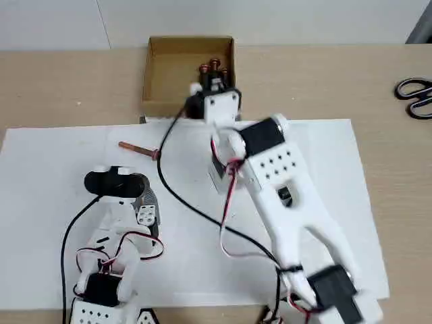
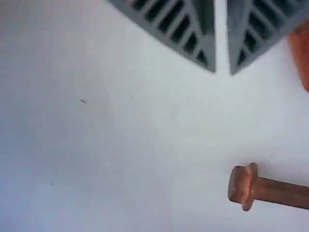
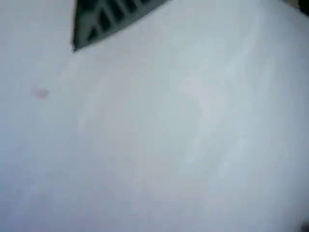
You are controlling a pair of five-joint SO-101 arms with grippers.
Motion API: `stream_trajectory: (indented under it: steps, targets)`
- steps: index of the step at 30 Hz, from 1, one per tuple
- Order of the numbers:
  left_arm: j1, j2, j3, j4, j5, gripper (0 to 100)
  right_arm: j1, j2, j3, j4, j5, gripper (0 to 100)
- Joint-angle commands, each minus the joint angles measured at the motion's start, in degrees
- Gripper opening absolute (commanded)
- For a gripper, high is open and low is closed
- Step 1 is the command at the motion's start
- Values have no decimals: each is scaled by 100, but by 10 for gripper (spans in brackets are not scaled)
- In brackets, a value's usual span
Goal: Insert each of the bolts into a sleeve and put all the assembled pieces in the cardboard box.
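Note:
A copper bolt (image 1: 138, 148) lies on the white paper sheet (image 1: 54, 202), in front of the cardboard box (image 1: 162, 74). Its head (image 2: 243, 186) shows close by in the left wrist view. My left gripper (image 1: 147, 206) hangs over the paper just short of the bolt. Its grey fingertips (image 2: 200, 53) are shut, a thin gap between them and nothing held (image 2: 222, 70). Three copper pieces (image 1: 212, 66) stand at the box's near right side. My right gripper (image 1: 218, 172) is low over the paper in front of the box. A grey corner of it (image 3: 104, 19) shows above bare paper.
The right arm (image 1: 290, 202) stretches diagonally from the near right corner toward the box, and a black cable (image 1: 165, 182) trails across the paper. Scissors (image 1: 415, 94) lie on the wooden table at the far right. An orange-brown edge (image 2: 301, 53) is beside the left fingers.

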Motion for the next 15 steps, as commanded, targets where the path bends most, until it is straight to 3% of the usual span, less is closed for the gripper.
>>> stream_trajectory:
  steps: [1, 7, 15]
  targets:
    - [-18, -70, -31, 53, 53, 6, 303, -558, 721, -180, 0, 155]
    - [-18, -70, -31, 53, 53, 6, 1095, -629, 1574, -927, -62, 155]
    - [-18, -70, -31, 53, 53, 6, 1411, -620, 1987, -1596, -1345, 156]
